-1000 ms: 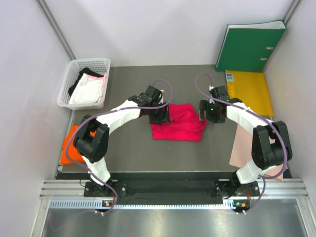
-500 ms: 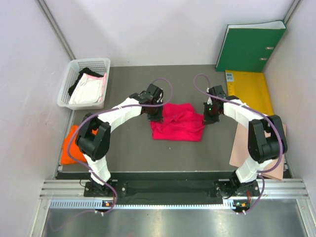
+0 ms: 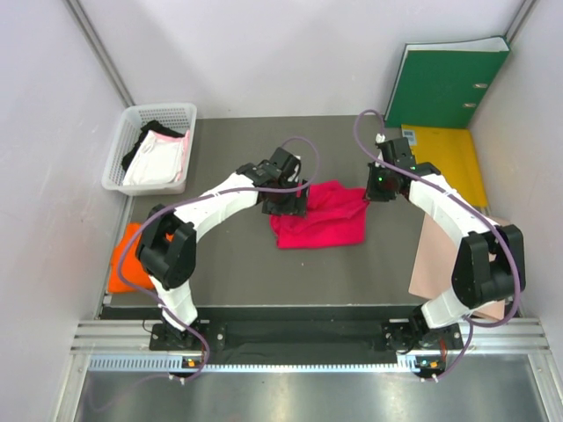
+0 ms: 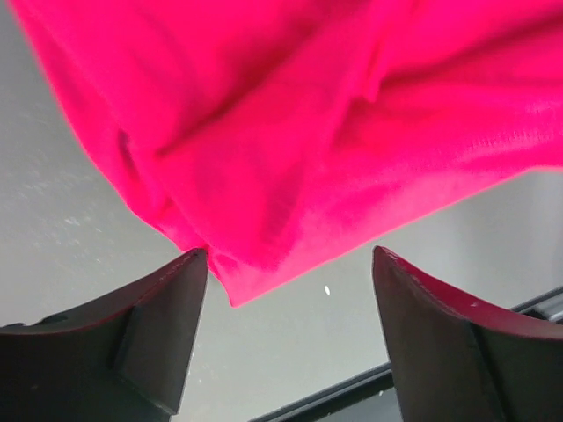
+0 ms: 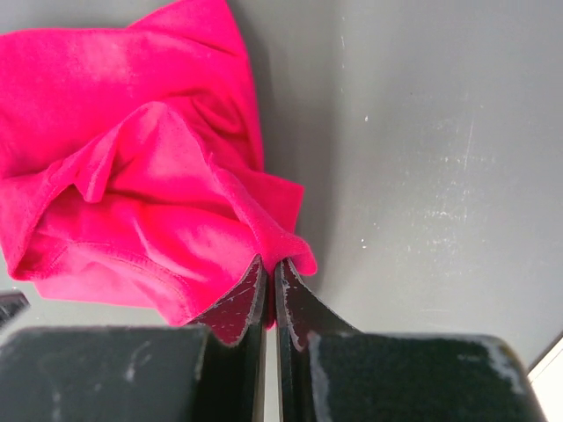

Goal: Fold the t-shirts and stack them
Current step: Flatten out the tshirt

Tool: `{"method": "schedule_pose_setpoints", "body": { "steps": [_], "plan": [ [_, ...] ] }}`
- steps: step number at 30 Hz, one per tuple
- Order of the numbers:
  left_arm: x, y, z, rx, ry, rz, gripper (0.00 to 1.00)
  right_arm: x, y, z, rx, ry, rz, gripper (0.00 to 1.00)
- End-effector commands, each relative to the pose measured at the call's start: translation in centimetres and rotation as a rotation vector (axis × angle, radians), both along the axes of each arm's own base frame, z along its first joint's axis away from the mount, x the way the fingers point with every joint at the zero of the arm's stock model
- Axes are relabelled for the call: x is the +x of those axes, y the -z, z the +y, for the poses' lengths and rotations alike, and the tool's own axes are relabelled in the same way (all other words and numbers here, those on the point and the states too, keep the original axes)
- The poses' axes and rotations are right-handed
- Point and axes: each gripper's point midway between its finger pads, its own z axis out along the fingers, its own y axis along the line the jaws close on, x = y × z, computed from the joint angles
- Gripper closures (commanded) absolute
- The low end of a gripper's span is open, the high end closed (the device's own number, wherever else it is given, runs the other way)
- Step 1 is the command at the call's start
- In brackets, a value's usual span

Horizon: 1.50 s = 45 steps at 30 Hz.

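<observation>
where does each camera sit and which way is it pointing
Top external: fixed above and behind the arms, looking down on the table; both arms show whole, bases at the bottom.
Left wrist: on the left arm, looking down past the open left gripper at the magenta t-shirt.
Right wrist: on the right arm, looking down past the right gripper, shut on a fold of that shirt.
Shared: all three show the magenta t-shirt on the dark table.

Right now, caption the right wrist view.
Right gripper shut on an edge of the crumpled magenta t-shirt over the grey table.
</observation>
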Motion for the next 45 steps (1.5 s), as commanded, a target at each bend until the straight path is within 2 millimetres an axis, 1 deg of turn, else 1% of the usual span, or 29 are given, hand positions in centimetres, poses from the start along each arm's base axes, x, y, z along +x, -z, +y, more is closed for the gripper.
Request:
{"method": "schedule_pose_setpoints", "body": {
  "steps": [1, 2, 5, 8, 11, 14, 15, 16, 18, 19, 21, 24, 25, 27, 28, 30, 31, 33, 34, 35, 36, 37, 38, 39, 40, 41, 42, 44, 45],
  "plan": [
    [-1.6, -0.3, -0.6, 0.053, 0.063, -0.023, 0.24, 0.6, -0.1, 0.7, 0.014, -0.01, -0.028, 1.0],
    [-1.9, 0.1, -0.8, 0.059, 0.064, -0.012, 0.26, 0.7, -0.2, 0.7, 0.014, -0.012, -0.028, 1.0],
    [-2.1, 1.9, -0.1, 0.132, 0.034, -0.003, 0.3, 0.9, -0.2, 0.7, 0.007, -0.016, -0.03, 1.0],
    [-1.7, 3.0, 0.8, 0.2, -0.005, -0.001, 0.32, 1.0, -0.4, 0.7, 0.007, -0.019, -0.036, 1.0],
    [-1.0, 3.1, 2.1, 0.276, -0.043, -0.024, 0.29, 1.0, -0.3, 0.7, 0.005, -0.023, -0.033, 1.0],
    [-0.5, 3.2, 3.1, 0.33, -0.061, -0.047, 0.29, 1.0, 0.0, 0.6, 0.005, -0.022, -0.025, 1.0],
    [-0.5, 3.4, 3.2, 0.343, -0.062, -0.049, 0.35, 1.0, 0.1, 0.8, 0.008, -0.024, -0.024, 1.0],
    [-0.4, 3.7, 3.5, 0.364, -0.066, -0.04, 0.43, 1.0, 0.3, 0.8, 0.009, -0.026, -0.021, 1.0],
    [0.1, 3.9, 3.9, 0.395, -0.09, -0.05, 0.74, 0.9, 0.4, 0.9, 0.011, -0.025, -0.019, 1.0],
    [0.3, 3.7, 4.0, 0.415, -0.103, -0.05, 1.0, 1.0, 0.2, 0.9, 0.011, -0.027, -0.023, 1.0],
    [1.1, 2.9, 4.2, 0.423, -0.138, -0.08, 1.0, 1.0, -0.2, 0.8, 0.011, -0.024, -0.035, 1.0],
    [2.7, -0.3, 4.2, 0.396, -0.187, -0.169, 1.0, 1.1, -1.2, 0.4, -0.002, -0.016, -0.066, 1.0],
    [3.4, -2.5, 4.0, 0.36, -0.207, -0.216, 1.0, 1.0, -1.5, 0.3, -0.004, -0.015, -0.071, 1.0],
    [4.4, -5.1, 4.3, 0.328, -0.244, -0.276, 1.0, 1.3, -3.0, 0.1, -0.008, -0.009, -0.114, 1.0],
    [5.0, -7.7, 4.4, 0.289, -0.274, -0.328, 1.0, 1.4, -3.6, 0.0, -0.009, -0.005, -0.129, 1.0],
    [6.1, -10.6, 4.4, 0.237, -0.302, -0.403, 1.0, 1.9, -5.8, 0.0, -0.002, -0.001, -0.189, 1.0],
    [6.4, -13.0, 4.5, 0.198, -0.32, -0.459, 1.0, 2.1, -6.8, 0.0, 0.004, 0.001, -0.214, 1.0],
    [7.0, -16.1, 4.2, 0.134, -0.329, -0.537, 1.0, 2.6, -9.7, 0.0, 0.017, 0.008, -0.285, 1.0],
    [7.2, -18.4, 4.1, 0.094, -0.341, -0.579, 1.0, 3.0, -11.5, 0.0, 0.026, 0.01, -0.327, 1.0],
    [7.4, -19.6, 4.1, 0.081, -0.345, -0.606, 1.0, 3.2, -12.6, -0.1, 0.03, 0.017, -0.358, 1.0],
    [7.8, -22.2, 4.1, 0.041, -0.359, -0.652, 1.0, 3.1, -14.1, -0.2, 0.036, 0.021, -0.394, 1.0],
    [7.9, -23.4, 3.9, 0.028, -0.353, -0.675, 1.0, 3.3, -16.1, -0.1, 0.05, 0.023, -0.44, 1.0],
    [8.0, -24.7, 3.6, 0.003, -0.347, -0.695, 1.0, 3.3, -17.3, -0.2, 0.056, 0.023, -0.473, 1.0],
    [8.2, -27.2, 3.4, -0.043, -0.353, -0.739, 1.0, 3.0, -19.3, -0.1, 0.075, 0.024, -0.527, 1.0],
    [8.1, -28.5, 3.3, -0.067, -0.348, -0.762, 1.0, 2.9, -21.3, -0.2, 0.089, 0.028, -0.574, 1.0],
    [8.1, -29.4, 3.2, -0.081, -0.331, -0.781, 1.0, 2.6, -22.5, -0.2, 0.099, 0.027, -0.603, 1.0],
    [7.8, -31.0, 3.3, -0.108, -0.332, -0.808, 1.0, 1.8, -24.3, -0.3, 0.114, 0.025, -0.647, 1.0],
    [7.3, -32.8, 3.7, -0.131, -0.324, -0.843, 1.0, 1.0, -26.4, -0.4, 0.126, 0.022, -0.693, 1.0],
    [6.9, -33.3, 3.7, -0.143, -0.311, -0.851, 1.0, 0.1, -27.5, -0.4, 0.132, 0.013, -0.719, 1.0]
  ]
}}
